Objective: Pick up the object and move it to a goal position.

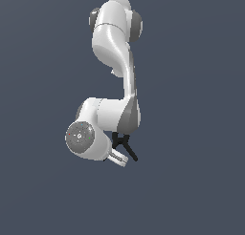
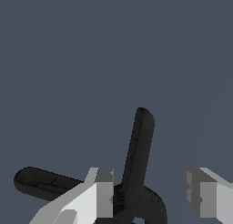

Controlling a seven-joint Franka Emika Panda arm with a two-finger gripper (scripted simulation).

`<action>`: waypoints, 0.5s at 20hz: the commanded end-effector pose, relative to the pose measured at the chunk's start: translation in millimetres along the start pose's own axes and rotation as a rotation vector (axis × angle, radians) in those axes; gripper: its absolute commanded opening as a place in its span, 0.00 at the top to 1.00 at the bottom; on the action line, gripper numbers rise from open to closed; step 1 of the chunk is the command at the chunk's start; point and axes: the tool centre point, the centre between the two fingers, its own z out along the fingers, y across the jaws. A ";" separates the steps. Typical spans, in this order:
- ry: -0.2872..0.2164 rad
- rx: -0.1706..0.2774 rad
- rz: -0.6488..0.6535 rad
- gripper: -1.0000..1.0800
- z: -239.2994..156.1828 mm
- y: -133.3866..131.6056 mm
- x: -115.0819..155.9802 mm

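The object is a small black spring clamp with two splayed legs. In the exterior view the clamp [image 1: 126, 144] shows just under the white arm's wrist, partly hidden by it. In the wrist view the clamp [image 2: 139, 150] lies on the grey floor, one leg pointing away and the other splayed sideways, with its head cut off at the frame edge. My gripper [image 2: 148, 196] is open and straddles the clamp near its head. One fingertip [image 2: 102, 193] is right against the clamp; the other stands apart from it. Only one finger of the gripper [image 1: 119, 156] shows in the exterior view. No red dot shows on the floor.
A plain dark grey floor [image 1: 191, 133] fills both views. The white arm [image 1: 115, 38] folds over the clamp in the exterior view. No goal marker shows.
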 end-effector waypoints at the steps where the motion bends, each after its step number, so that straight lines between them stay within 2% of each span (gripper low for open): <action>1: -0.015 -0.001 0.032 0.38 5.5 1.9 5.7; 10: -0.051 -0.004 0.105 0.38 20.1 7.1 16.3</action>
